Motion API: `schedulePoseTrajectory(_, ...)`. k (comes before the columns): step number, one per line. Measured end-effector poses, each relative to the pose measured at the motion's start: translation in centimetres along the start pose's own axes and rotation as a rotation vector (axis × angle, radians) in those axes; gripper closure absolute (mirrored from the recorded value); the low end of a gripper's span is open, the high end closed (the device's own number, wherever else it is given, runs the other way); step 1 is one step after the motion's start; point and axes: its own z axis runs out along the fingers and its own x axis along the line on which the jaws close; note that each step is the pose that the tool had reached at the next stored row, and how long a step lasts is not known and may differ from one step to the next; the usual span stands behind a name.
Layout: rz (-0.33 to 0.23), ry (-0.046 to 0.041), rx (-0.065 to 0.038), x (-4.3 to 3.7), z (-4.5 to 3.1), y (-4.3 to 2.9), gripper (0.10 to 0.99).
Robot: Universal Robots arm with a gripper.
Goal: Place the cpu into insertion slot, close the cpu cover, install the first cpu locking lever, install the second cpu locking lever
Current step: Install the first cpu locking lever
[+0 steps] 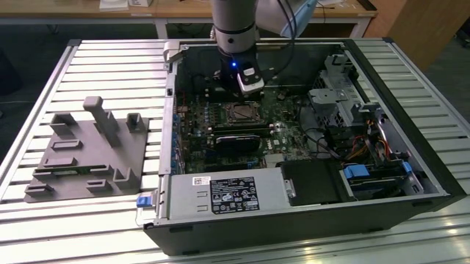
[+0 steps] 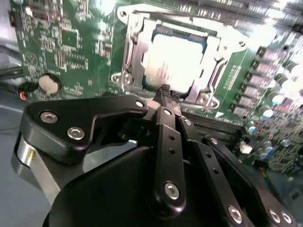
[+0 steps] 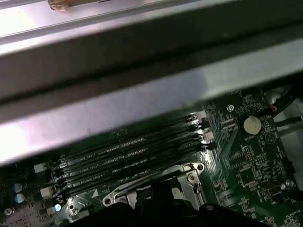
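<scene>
Cpu (image 2: 175, 59) sits in socket under shut cpu cover (image 2: 135, 52); gripper (image 2: 165, 94) fingertips pinched together, empty, just above.

Long black memory slots (image 3: 128, 156) lie in parallel on the green motherboard (image 3: 251, 179), beside a round coin battery (image 3: 251, 125) and the case's grey metal wall (image 3: 142, 94).

Glossy silvery metal cpu (image 2: 176, 60) framed by the bright, reflective metal cpu cover (image 2: 135, 56); around the cover, green lacquered board (image 2: 71, 42); matt black gripper (image 2: 165, 97) linkage with shiny screws.
</scene>
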Motion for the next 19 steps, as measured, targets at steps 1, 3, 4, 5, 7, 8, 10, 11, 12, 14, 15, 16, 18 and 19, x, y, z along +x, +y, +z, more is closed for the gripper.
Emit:
schedulePoseTrajectory(1, 0.000, -0.0001, 0.001, -0.07, -0.01, -0.20, 0.980)
schedulePoseTrajectory(3, 0.000, -0.0001, 0.003, -0.22, -0.04, -0.60, 0.980)
schedulePoseTrajectory(4, 0.000, -0.0001, 0.003, -0.30, -0.05, -0.82, 0.980)
schedulePoseTrajectory(5, -0.001, -0.0001, 0.004, -0.37, -0.06, -1.02, 0.980)
schedulePoseTrajectory(7, -0.001, -0.0001, 0.006, -0.52, -0.10, -1.42, 0.980)
schedulePoseTrajectory(8, -0.001, -0.0002, 0.007, -0.59, -0.11, -1.62, 0.980)
schedulePoseTrajectory(10, -0.001, -0.0004, 0.010, -0.73, -0.13, -2.01, 0.980)
schedulePoseTrajectory(11, -0.001, -0.0004, 0.011, -0.79, -0.15, -2.19, 0.980)
schedulePoseTrajectory(12, -0.002, -0.0003, 0.013, -0.86, -0.15, -2.34, 0.980)
schedulePoseTrajectory(14, -0.002, 0.0001, 0.017, -0.90, -0.15, -2.43, 0.980)
schedulePoseTrajectory(15, -0.002, 0.0000, 0.018, -0.90, -0.15, -2.43, 0.980)
schedulePoseTrajectory(16, -0.002, 0.0000, 0.018, -0.90, -0.15, -2.43, 0.980)
schedulePoseTrajectory(18, -0.002, 0.0001, 0.018, -0.90, -0.15, -2.43, 0.980)
schedulePoseTrajectory(19, -0.002, 0.0001, 0.018, -0.90, -0.22, -2.43, 0.980)
